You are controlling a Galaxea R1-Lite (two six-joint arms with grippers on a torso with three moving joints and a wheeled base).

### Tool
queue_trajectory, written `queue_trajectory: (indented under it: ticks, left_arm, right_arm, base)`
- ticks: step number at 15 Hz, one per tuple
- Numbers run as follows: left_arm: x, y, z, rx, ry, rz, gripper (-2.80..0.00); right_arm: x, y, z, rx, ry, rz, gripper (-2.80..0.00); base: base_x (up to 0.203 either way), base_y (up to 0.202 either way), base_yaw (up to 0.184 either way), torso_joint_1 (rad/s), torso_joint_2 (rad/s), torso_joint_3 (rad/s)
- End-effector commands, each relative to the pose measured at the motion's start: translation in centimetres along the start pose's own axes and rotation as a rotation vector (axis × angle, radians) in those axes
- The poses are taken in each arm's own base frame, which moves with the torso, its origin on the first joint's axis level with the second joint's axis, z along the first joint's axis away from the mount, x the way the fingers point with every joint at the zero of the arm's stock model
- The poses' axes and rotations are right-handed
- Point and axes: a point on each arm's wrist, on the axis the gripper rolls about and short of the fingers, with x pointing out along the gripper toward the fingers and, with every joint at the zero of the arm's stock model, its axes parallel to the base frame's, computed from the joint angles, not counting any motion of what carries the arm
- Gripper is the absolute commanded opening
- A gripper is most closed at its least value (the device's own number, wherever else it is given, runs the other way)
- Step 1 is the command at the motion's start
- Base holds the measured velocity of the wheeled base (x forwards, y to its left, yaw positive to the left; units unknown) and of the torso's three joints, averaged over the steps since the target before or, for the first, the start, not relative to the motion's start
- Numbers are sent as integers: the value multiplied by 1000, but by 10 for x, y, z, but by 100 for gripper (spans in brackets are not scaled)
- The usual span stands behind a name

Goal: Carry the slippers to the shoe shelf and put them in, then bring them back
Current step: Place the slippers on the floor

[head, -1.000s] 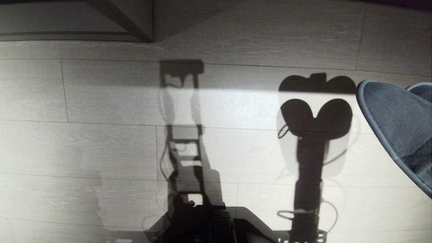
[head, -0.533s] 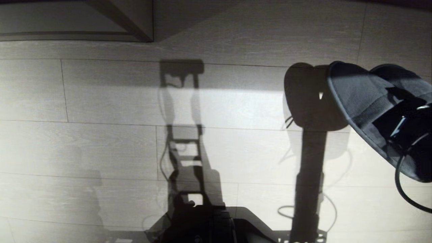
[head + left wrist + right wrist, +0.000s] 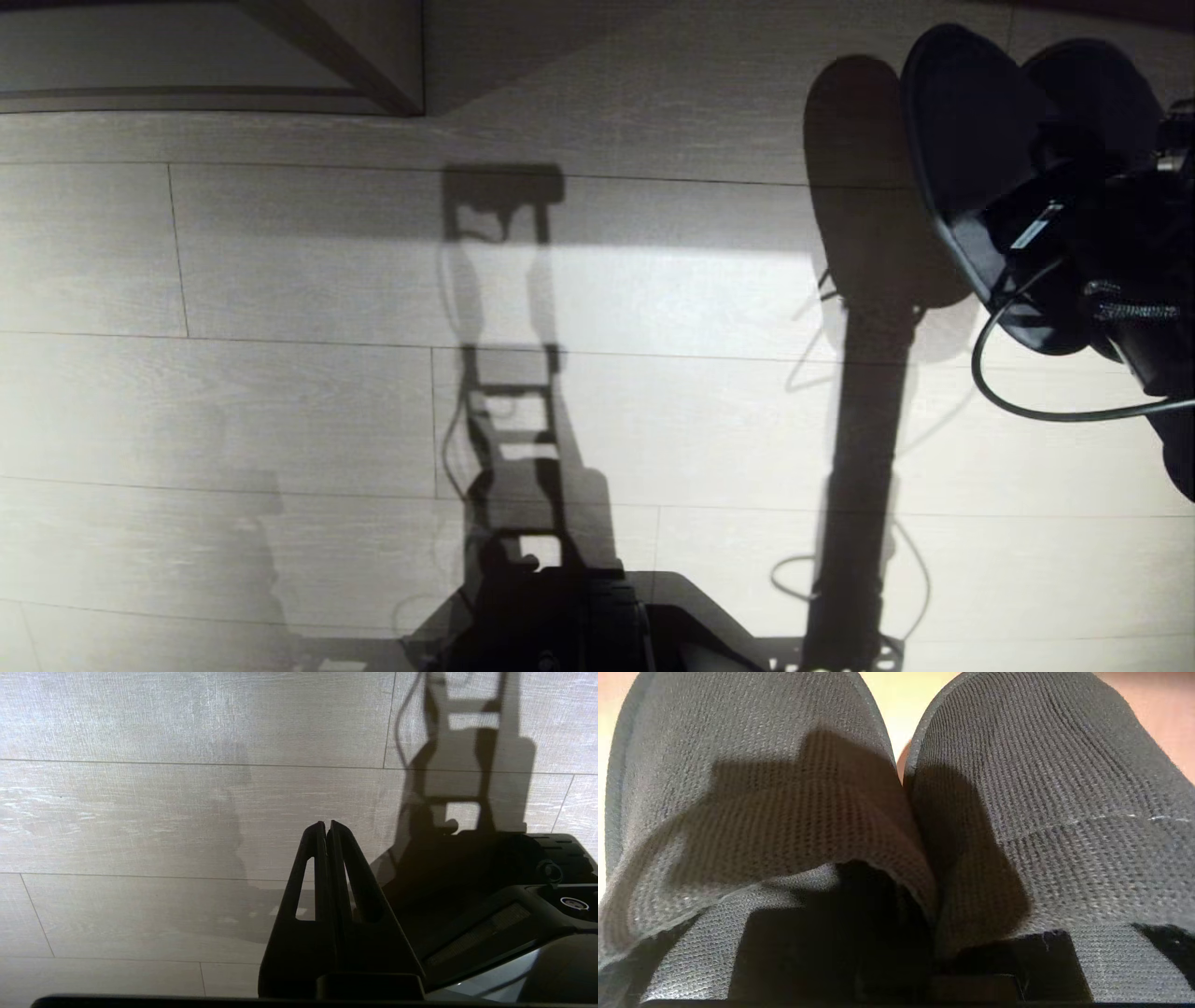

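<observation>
Right gripper (image 3: 1046,201), clamped on the pair of dark charcoal-blue soft fabric slippers (image 3: 971,140) at their inner edges, has lowered and swung forward since a second ago: the slippers have gone from the right edge of the head view to its upper right corner, toes now pointing away, held clear of the pale wood-grain plank floor (image 3: 280,392). Their shadow has moved farther out too. Left gripper (image 3: 327,828) hangs parked over the floor, fingers pressed together.
</observation>
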Motion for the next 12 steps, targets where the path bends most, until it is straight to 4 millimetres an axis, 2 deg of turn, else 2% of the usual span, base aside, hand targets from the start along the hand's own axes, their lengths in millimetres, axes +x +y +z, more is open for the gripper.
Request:
queue_trajectory:
  ticks: [1, 5, 7, 12]
  left_arm:
    - [0, 0, 0, 0, 0, 0, -280]
    - [0, 0, 0, 0, 0, 0, -280]
    - [0, 0, 0, 0, 0, 0, -280]
    - [0, 0, 0, 0, 0, 0, -280]
  right_arm:
    - [16, 1, -10, 0, -35, -3, -280]
    - [41, 4, -26, 0, -116, -7, -280]
    - [45, 5, -28, -10, -135, -9, -280]
    - [76, 11, -36, -51, -224, -3, -280]
  base:
    - [0, 0, 0, 0, 0, 0]
    - [0, 0, 0, 0, 0, 0]
    - [0, 0, 0, 0, 0, 0]
    - [0, 0, 0, 0, 0, 0]
